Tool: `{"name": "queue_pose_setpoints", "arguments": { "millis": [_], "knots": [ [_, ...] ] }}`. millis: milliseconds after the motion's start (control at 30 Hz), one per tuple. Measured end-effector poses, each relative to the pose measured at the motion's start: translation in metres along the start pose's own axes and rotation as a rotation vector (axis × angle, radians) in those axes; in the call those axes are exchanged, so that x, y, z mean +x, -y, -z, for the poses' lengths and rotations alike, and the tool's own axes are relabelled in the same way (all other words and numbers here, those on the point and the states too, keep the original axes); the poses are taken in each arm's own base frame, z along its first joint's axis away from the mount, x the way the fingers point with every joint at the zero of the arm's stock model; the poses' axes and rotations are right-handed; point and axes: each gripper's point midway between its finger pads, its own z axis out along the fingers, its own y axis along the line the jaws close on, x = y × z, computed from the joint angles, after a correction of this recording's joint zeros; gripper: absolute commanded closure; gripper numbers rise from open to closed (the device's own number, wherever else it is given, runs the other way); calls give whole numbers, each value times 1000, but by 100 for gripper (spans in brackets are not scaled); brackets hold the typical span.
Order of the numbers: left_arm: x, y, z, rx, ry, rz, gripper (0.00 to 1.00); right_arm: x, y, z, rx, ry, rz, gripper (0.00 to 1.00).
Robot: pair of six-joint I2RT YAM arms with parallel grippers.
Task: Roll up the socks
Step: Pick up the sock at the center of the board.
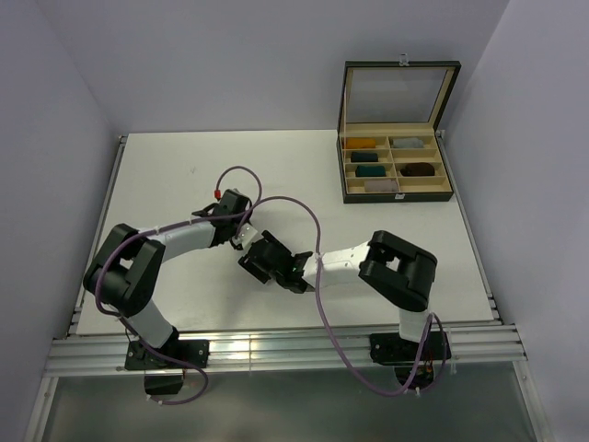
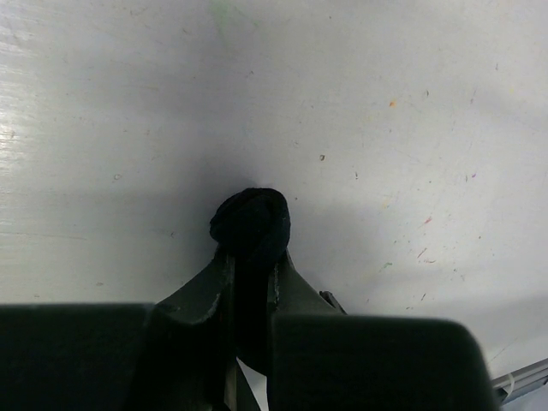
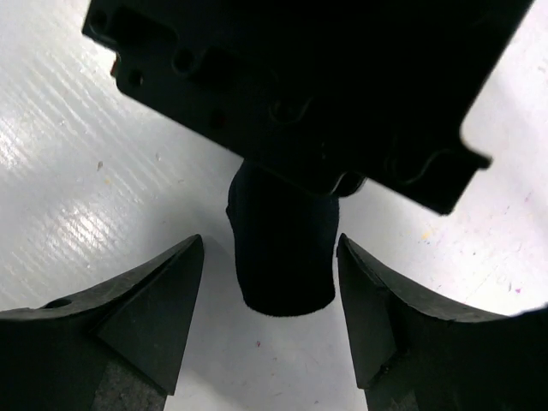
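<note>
The white table [image 1: 276,175] carried an open compartmented box [image 1: 398,197] toward 1 o'clock in the top view, well apart from the two arms meeting near the centre. The left gripper [image 2: 253,261] was clamped on the dark bundled socks [image 2: 251,221], which bulged past its fingertips toward 12 o'clock in its wrist view. The right gripper [image 3: 271,257] stood spread wide, with fingers at 9 and 3 o'clock of the bundle and neither touching it.

White table [image 1: 276,166] — pale lilac walls [image 1: 230,55], even light.
</note>
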Motion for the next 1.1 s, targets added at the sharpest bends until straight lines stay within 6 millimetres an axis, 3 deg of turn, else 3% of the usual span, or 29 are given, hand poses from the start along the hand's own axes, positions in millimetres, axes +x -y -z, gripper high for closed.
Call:
{"name": "queue_pose_setpoints", "arguments": {
  "millis": [167, 367, 433, 533, 567, 667, 767, 900, 1000, 1067, 1100],
  "knots": [
    [1, 1, -1, 6, -9, 1, 100, -3, 3, -4, 24, 17, 2, 33],
    [1, 0, -1, 18, -28, 14, 100, -5, 4, -12, 51, 31, -6, 44],
    [1, 0, -1, 19, -31, 16, 100, -5, 5, -13, 57, 32, -6, 55],
    [1, 1, -2, 24, -34, 16, 100, -3, 6, -14, 66, 25, -4, 94],
    [0, 1, -2, 26, -33, 17, 100, -4, 6, -14, 69, 24, -5, 100],
    [-1, 1, -2, 28, -29, 20, 97, -4, 6, -14, 72, 17, -5, 100],
    [-2, 1, -2, 28, -28, 20, 85, -4, 6, -13, 66, 12, -16, 100],
    [-1, 0, 1, 24, -36, 24, 55, -1, 6, -7, 44, 0, -52, 100],
    [-1, -4, 8, 12, -46, 32, 43, 5, 6, 2, 25, -10, -84, 100],
    [-13, -9, 18, 5, -25, 57, 39, 11, 7, 10, 21, -29, -99, 100],
    [-23, -11, 24, 3, -4, 74, 32, 14, 8, 13, 22, -41, -105, 100]
  ]
}}
